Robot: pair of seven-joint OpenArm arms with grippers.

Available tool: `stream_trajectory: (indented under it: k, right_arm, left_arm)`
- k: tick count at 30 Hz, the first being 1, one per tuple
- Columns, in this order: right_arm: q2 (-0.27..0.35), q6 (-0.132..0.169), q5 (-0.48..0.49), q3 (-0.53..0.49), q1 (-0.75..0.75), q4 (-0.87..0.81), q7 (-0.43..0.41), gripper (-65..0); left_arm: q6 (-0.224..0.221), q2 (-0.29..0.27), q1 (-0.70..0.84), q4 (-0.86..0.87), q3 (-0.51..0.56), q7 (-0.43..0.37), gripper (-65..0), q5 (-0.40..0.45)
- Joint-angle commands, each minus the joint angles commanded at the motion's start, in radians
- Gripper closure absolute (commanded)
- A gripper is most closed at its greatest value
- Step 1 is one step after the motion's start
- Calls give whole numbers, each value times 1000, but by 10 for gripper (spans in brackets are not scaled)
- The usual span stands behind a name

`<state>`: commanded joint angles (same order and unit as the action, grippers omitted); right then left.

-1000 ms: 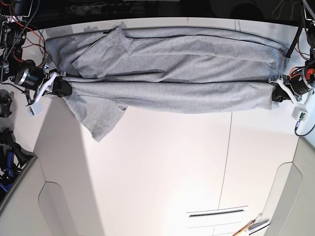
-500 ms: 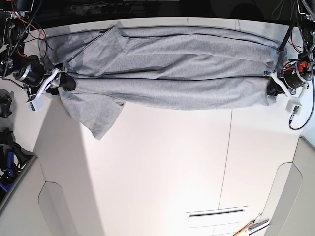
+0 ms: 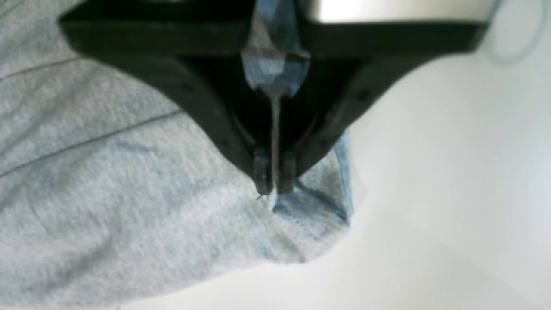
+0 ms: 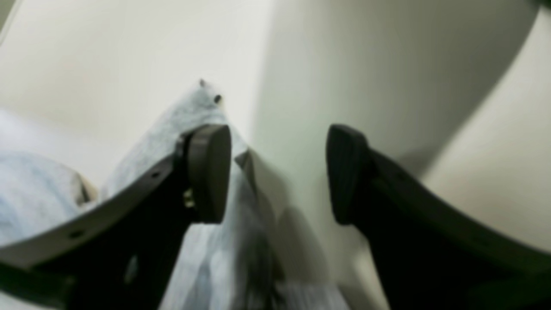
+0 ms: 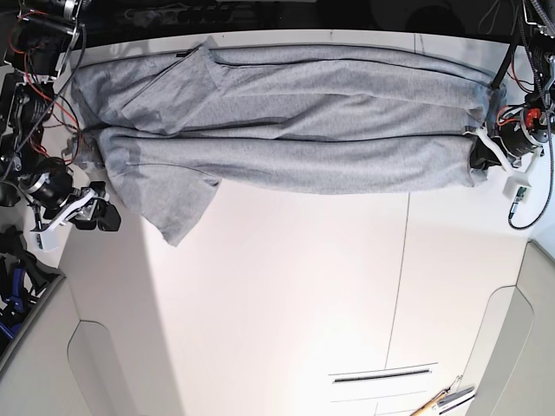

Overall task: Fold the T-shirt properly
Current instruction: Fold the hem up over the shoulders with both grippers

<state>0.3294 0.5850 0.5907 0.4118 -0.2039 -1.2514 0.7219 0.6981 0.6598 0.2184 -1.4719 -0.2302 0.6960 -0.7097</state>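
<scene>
The grey T-shirt [image 5: 295,130] lies along the far side of the white table [image 5: 286,295], folded lengthwise into a long band, with one sleeve [image 5: 178,212] sticking out toward the front. My left gripper [image 5: 477,156] is shut on the band's right end. In the left wrist view its fingers [image 3: 274,181] pinch a thin edge of the T-shirt [image 3: 129,193]. My right gripper [image 5: 97,215] is open and sits off the cloth, in front of the band's left end. In the right wrist view the open right gripper [image 4: 277,172] has T-shirt fabric [image 4: 193,107] under one finger only.
Cables and arm hardware [image 5: 30,78] crowd the left edge, and dark gear [image 5: 13,260] sits below them. A slot [image 5: 381,375] and some tools [image 5: 442,400] lie at the front right. A seam [image 5: 401,260] runs down the table.
My right gripper has opened, released the shirt's left end and pulled back toward the front left. That end now lies flat on the table. The left gripper has kept its hold.
</scene>
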Motion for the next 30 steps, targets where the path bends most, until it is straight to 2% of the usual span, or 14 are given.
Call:
stream_trajectory:
  k: [3,8,11,16,25,26,27,30]
  right_arm:
    - [0,7,-39,-80,-37,86,-19,-347]
    - [0,2,-49,-259,-37,94,-19,-347]
    - [0,1,-49,-323,-37,94,-18,-347]
    - [-13,2,-49,-343,-36,94,-14,-347]
    - [-76,2,-50,-343,-32,94,7,-344]
    - [-78,2,-54,-343,-32,94,7,-332]
    - [-78,2,-54,-343,-32,94,8,-290]
    - [-78,2,-61,-342,-33,94,7,-60]
  left_arm:
    - [0,0,0,0,0,4,0,0]
    - [0,0,0,0,0,4,0,0]
    - [0,0,0,0,0,4,0,0]
    - [0,0,0,0,0,4,0,0]
    - [0,0,0,0,0,4,0,-4]
    - [0,0,0,0,0,5,0,-4]
    - [0,0,0,0,0,5,0,-4]
    - [0,0,0,0,0,4,0,-5]
